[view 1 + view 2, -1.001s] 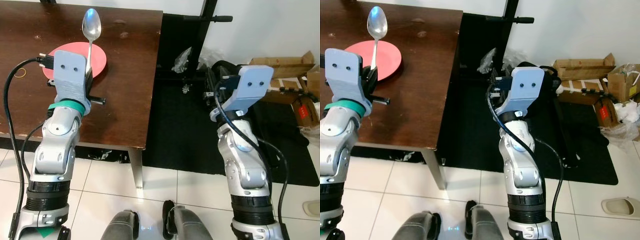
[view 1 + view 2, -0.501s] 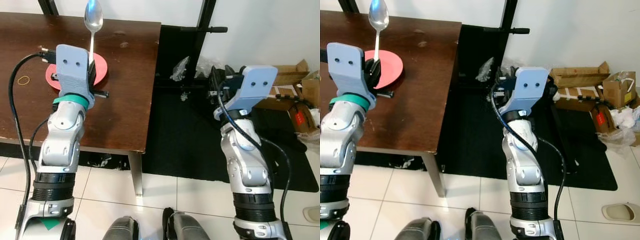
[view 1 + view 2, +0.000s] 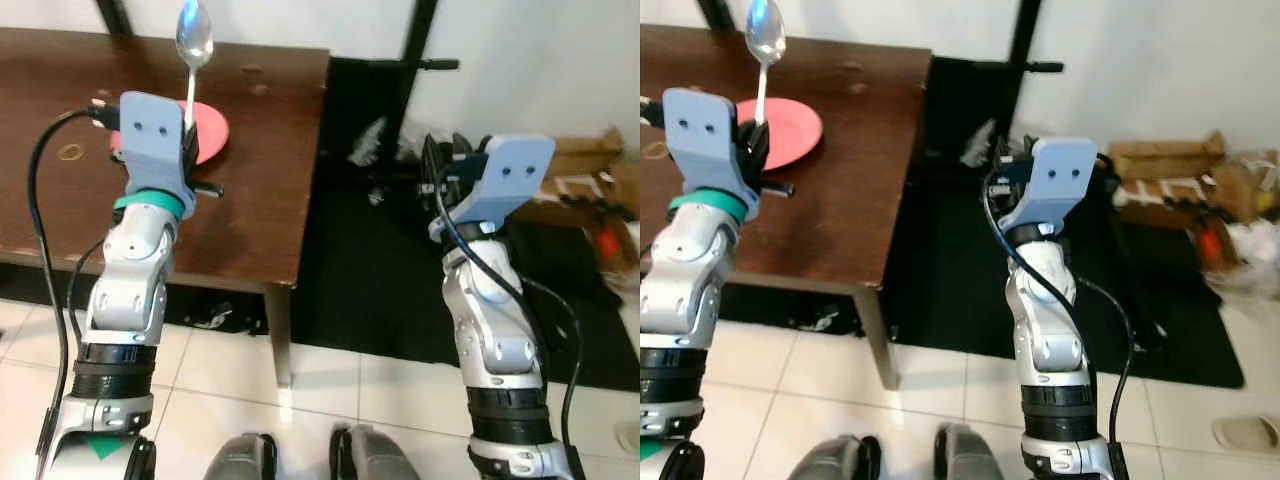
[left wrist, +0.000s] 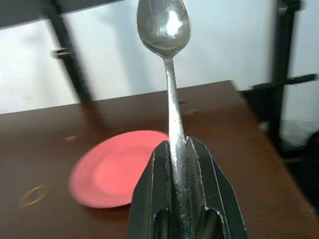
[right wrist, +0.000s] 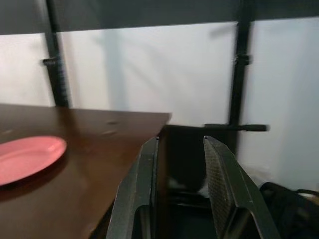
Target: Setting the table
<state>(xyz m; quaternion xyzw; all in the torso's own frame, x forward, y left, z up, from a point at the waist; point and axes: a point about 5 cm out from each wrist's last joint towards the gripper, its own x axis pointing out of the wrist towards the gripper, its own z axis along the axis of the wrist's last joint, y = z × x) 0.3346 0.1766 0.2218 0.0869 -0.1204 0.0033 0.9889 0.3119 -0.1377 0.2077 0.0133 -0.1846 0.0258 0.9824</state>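
The spoon [image 4: 172, 99] stands upright in my left gripper [image 4: 178, 149], bowl at the top, its thin handle running straight down into the gap between my two black fingers [image 4: 204, 174]. Those fingers are pressed tight against the handle from both sides, with no space left between them and the metal. The spoon is plain silver, shiny, with a bright glare on the hollow of the bowl, and it is raised above the table rather than resting on it.

Beyond the spoon lies a round pink plate [image 4: 117, 169], flat on the dark brown wooden table [image 3: 260, 190], near the table's far side. From my head the spoon's handle crosses in front of the plate's far edge. A small yellowish ring [image 4: 33, 195] lies on the wood to one side of the plate, well apart from it.

My right gripper [image 5: 180, 164] is held off past the table's edge, over the black mat [image 3: 380, 280] on the floor. Its fingers are spread apart with clear space between them and grasp nothing. Cardboard boxes [image 3: 1160, 160] sit by the white wall beyond it.
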